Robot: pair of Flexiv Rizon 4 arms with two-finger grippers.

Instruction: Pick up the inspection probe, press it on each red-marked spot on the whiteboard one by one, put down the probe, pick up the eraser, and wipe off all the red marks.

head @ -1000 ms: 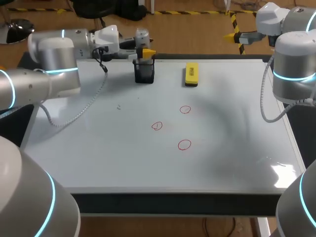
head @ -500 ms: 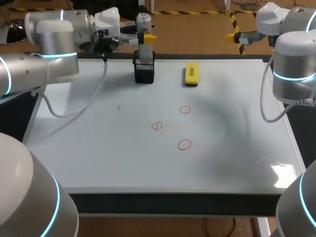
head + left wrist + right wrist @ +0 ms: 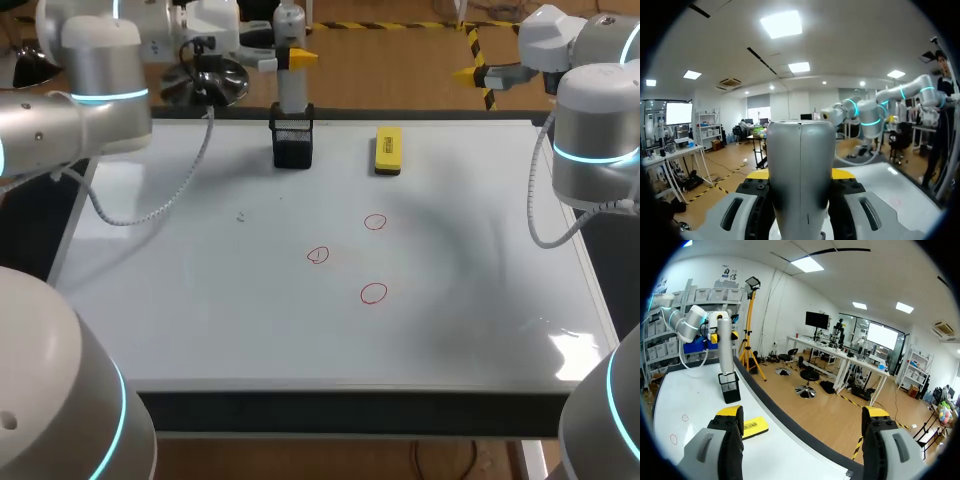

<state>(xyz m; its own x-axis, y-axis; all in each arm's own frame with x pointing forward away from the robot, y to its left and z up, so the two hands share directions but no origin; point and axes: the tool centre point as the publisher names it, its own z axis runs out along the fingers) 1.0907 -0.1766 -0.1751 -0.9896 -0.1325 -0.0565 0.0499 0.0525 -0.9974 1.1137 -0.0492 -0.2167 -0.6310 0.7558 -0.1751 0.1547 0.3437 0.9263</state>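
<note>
The inspection probe (image 3: 291,85), a grey cylinder, stands upright with its lower end at the mouth of the black holder (image 3: 292,145) at the whiteboard's (image 3: 480,300) far edge. My left gripper (image 3: 290,57) is shut on the probe near its top. In the left wrist view the probe (image 3: 800,165) fills the gap between the yellow fingertips (image 3: 845,173). Three red circles (image 3: 375,222), (image 3: 318,255), (image 3: 373,292) mark the middle of the board. The yellow eraser (image 3: 388,150) lies right of the holder. My right gripper (image 3: 802,415) is open and empty beyond the far right corner, with the eraser (image 3: 755,426) to its left.
The right arm's body (image 3: 595,140) stands over the board's right edge. A cable (image 3: 160,205) from the left arm hangs over the board's far left part. A glare patch (image 3: 575,350) lies near the right front corner.
My left gripper has risen with the probe, drawing it up out of the black holder. The right arm has not moved.
</note>
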